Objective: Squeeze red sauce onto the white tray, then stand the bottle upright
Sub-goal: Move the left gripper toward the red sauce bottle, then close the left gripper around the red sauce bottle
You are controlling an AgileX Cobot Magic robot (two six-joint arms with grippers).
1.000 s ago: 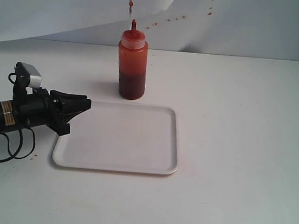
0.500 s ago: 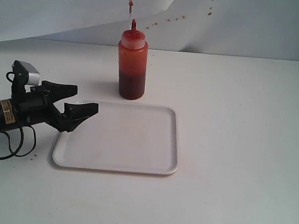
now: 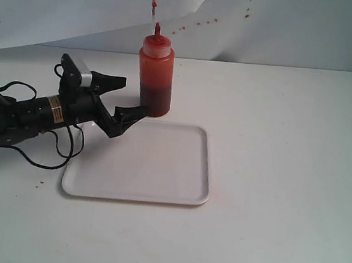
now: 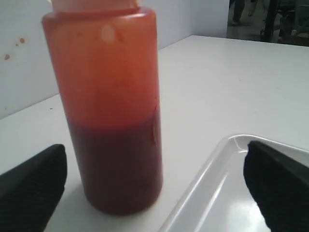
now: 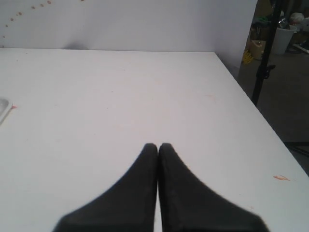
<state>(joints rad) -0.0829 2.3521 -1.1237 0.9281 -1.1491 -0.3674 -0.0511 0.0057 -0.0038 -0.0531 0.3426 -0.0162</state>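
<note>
Got the bottle (image 3: 156, 71) upright on the table (image 3: 280, 118), just past the white tray (image 3: 158, 168)'s far edge. Reaching in low from the left with the left gripper (image 3: 135, 96) spread wide, tips by the bottle. Can't see its top on the left wrist cam. Holding the right gripper (image 5: 157, 146) pinched together, well right of the tray.

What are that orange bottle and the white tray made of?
The bottle looks like translucent plastic: light glows through its orange wall, and the level of the dark red sauce shows inside. The white tray seems smooth, faintly glossy plastic, judging by its thin rounded rim; melamine is possible too.
</note>
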